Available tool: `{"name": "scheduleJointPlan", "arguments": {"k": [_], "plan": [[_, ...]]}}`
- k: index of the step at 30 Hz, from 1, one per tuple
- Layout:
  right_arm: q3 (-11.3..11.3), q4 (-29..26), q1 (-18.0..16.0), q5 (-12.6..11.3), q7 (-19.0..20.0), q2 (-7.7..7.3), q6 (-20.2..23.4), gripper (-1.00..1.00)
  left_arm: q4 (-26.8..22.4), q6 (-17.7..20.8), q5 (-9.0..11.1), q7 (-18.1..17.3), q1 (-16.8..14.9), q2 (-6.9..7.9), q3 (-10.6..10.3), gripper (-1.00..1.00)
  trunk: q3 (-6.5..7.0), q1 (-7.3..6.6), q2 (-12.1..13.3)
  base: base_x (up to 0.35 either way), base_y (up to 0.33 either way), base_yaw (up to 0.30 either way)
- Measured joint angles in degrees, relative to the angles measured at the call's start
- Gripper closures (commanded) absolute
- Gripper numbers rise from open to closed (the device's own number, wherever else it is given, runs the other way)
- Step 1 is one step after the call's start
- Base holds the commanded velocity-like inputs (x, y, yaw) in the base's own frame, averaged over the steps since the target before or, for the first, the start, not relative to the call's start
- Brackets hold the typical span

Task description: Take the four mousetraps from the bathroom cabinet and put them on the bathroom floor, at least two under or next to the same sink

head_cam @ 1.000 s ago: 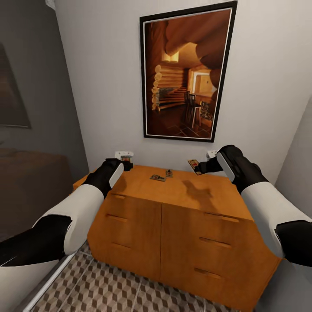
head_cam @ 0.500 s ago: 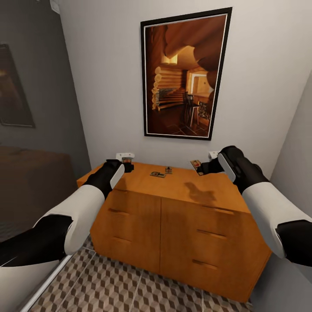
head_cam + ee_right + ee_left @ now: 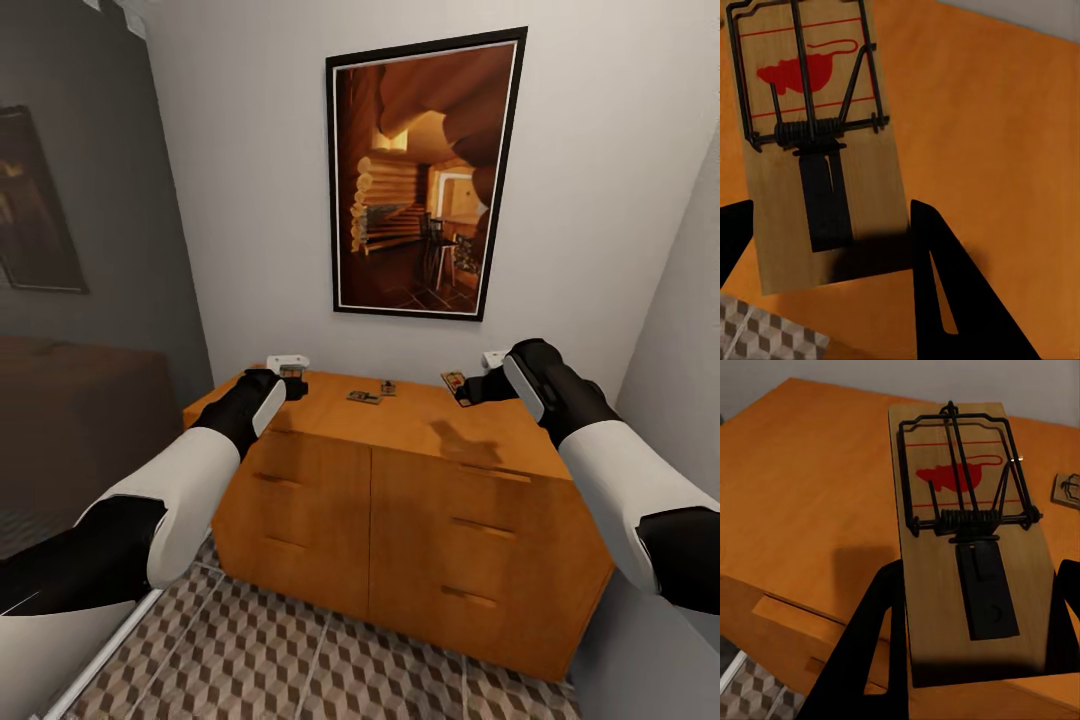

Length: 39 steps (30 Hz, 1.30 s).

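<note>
Backing away from the cabinet [image 3: 400, 470] a little, the robot is carrying one mousetrap [image 3: 967, 540] pinched in each claw, left [image 3: 292, 378] and right [image 3: 458, 386], while two more [image 3: 364, 397] are waiting near its back edge.

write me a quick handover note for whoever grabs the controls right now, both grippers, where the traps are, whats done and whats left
Left gripper: shut on a mousetrap, held above the cabinet top near its left rear corner.
Right gripper: shut on a second mousetrap, held above the right rear of the top.
Two more mousetraps lie on the cabinet top near the back wall, one flat, the other just behind it.
Done: two traps picked up. None is on the bathroom floor yet.
Left: set the two held traps on the tiles, at least two under or beside one sink, then fetch the other two.
</note>
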Motion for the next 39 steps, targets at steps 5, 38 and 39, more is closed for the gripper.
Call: {"name": "scheduleJointPlan", "arguments": {"k": [5, 38, 39], "plan": [[0.0, 0.0, 0.0, 0.0, 0.0, 0.01, -0.1, 1.00, 0.1, 0.1, 0.1, 0.0, 0.0, 0.02, 0.0, 1.00, 0.00, 0.00, 0.0, -0.007, 0.110, 0.000], [0.0, 1.7, 0.0, -0.1, -0.6, -0.86, -0.8, 1.00, 3.1, -0.4, 0.2, 0.0, 0.1, -0.29, 0.1, 1.00, 0.00, 0.03, 0.0, -0.217, 0.183, 0.000], [0.0, 1.8, 0.0, 0.0, -0.6, -0.84, -1.1, 1.00, 3.7, -0.6, 0.2, 0.0, 0.1, -0.29, 0.1, 1.00, -0.01, 0.03, 0.0, -0.345, 0.001, 0.000]]}}
